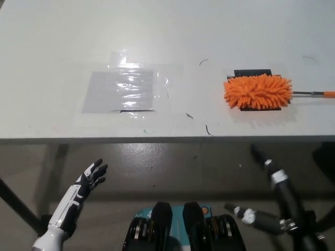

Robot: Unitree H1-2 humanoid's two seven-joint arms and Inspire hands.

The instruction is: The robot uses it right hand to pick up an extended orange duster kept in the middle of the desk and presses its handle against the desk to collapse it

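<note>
An orange duster (258,91) lies at the right of the white surface (63,36), its fluffy head over a black patch (253,72) and its thin handle running off right. The left robot hand (93,175) hangs below the near edge, fingers spread, holding nothing. The right robot hand (257,153) sits low right; it is open.
</note>
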